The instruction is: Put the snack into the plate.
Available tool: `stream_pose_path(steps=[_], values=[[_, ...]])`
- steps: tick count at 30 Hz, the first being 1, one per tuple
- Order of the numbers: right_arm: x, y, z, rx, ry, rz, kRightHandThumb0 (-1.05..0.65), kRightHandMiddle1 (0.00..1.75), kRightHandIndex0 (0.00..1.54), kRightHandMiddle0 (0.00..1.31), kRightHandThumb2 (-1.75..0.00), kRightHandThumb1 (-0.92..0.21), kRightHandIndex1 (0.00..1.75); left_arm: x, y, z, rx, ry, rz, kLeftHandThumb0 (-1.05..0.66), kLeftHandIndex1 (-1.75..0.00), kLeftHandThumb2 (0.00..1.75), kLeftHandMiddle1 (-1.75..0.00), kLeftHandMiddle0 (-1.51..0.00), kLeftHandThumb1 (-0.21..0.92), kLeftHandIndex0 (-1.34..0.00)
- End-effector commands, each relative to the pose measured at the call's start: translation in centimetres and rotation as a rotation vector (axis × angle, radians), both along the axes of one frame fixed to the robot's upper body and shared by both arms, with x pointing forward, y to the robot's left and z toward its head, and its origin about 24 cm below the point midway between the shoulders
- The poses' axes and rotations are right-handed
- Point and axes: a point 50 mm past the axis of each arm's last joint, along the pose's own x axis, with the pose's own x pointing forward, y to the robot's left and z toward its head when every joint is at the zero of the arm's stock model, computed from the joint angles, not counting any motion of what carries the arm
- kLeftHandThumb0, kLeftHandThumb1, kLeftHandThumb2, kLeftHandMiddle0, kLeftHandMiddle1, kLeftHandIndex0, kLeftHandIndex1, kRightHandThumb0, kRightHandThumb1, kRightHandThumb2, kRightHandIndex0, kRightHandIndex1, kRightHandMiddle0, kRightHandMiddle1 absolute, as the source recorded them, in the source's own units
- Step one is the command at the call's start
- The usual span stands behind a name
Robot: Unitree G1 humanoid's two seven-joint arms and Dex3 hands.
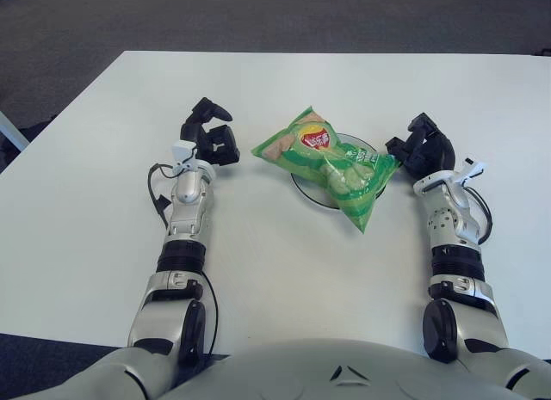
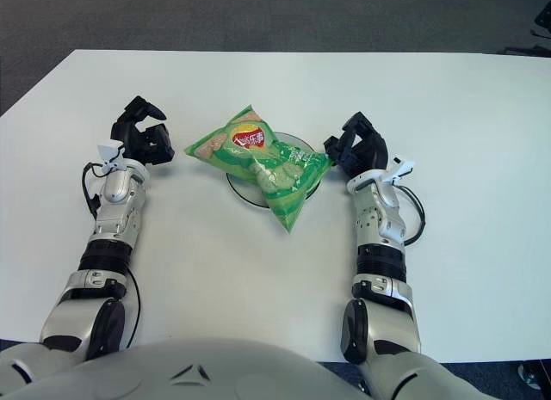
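The only printed marking in either view stands on the green snack bag (image 1: 330, 163), which lies across the plate (image 1: 303, 187). Near the bag's upper end sits a round red-and-yellow brand emblem (image 1: 316, 140) carrying a line of white lettering; the characters are too small to read, so no brand name can be given. Below the emblem the bag's face shows pale green printed shapes, without any legible words or numbers. The white table (image 1: 284, 82) bears no text. The left hand (image 1: 211, 138) and right hand (image 1: 422, 149) carry no readable labels or signs.
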Motion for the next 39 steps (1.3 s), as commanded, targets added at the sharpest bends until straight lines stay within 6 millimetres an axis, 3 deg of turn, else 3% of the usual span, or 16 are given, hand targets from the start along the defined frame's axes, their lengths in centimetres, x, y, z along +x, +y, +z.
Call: stream_pose_path(steps=[1, 8, 23, 39], values=[[-1.70, 0.29, -3.63, 0.024, 0.168, -0.003, -0.52, 1.75, 1.37, 0.70, -1.44, -0.22, 1.75, -2.38, -0.02, -4.47, -0.020, 0.164, 0.012, -0.50, -1.75, 1.40, -1.75, -1.30, 0.25, -0.67], [-1.91, 0.22, -3.55, -0.060, 0.152, -0.030, -0.52, 1.75, 1.37, 0.70, -1.44, -0.22, 1.75, -2.67, 0.00, -4.62, -0.022, 0.172, 0.013, -0.50, -1.75, 1.37, -1.75, -1.30, 0.27, -0.65], [-2.20, 0.38, -3.41, -0.417, 0.058, -0.116, -0.52, 1.75, 1.36, 0.70, -1.45, -0.21, 1.75, -2.98, -0.04, -4.61, -0.034, 0.180, 0.027, -0.50, -1.75, 1.39, -1.75, -1.30, 0.26, -0.66], [-2.22, 0.44, -3.63, -0.542, 0.064, -0.163, -0.54, 1.75, 1.36, 0.73, -1.48, -0.18, 1.75, -3.10, -0.21, -4.63, -0.028, 0.193, 0.032, -0.51, -1.75, 1.40, -1.75, -1.30, 0.24, -0.67]])
